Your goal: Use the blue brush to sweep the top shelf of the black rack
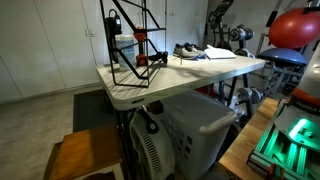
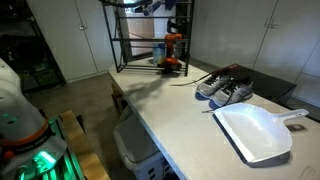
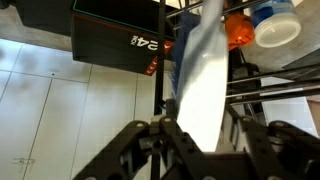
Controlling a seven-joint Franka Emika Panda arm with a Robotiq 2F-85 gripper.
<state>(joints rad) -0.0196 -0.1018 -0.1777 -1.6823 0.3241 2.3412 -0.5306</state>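
Two fingers (image 3: 195,132) of mine are clenched on the blue brush (image 3: 205,70), shown close up in the wrist view. Its flat, elongated body rises from between them toward the top of the frame, leaning slightly right and washed pale by glare. Thin wires of the black rack (image 3: 270,92) cross just right of the brush, with an orange object (image 3: 238,30) and a white-and-blue bottle (image 3: 275,22) beyond them. A black box (image 3: 120,40) with white numerals hangs to the left.

In an exterior view the rack stands at the left end of the white bench (image 1: 185,75), the tallest thing on it. In an exterior view my arm (image 2: 150,5) comes in at the upper edge, level with the rack's top at the far end of the bench. The brush is too small to pick out in either of these views.

Well apart from the rack, nearer along the bench, lie a pair of grey-and-white shoes (image 2: 225,90) and a white dustpan (image 2: 255,130). A white basket (image 1: 195,125) sits below the bench.
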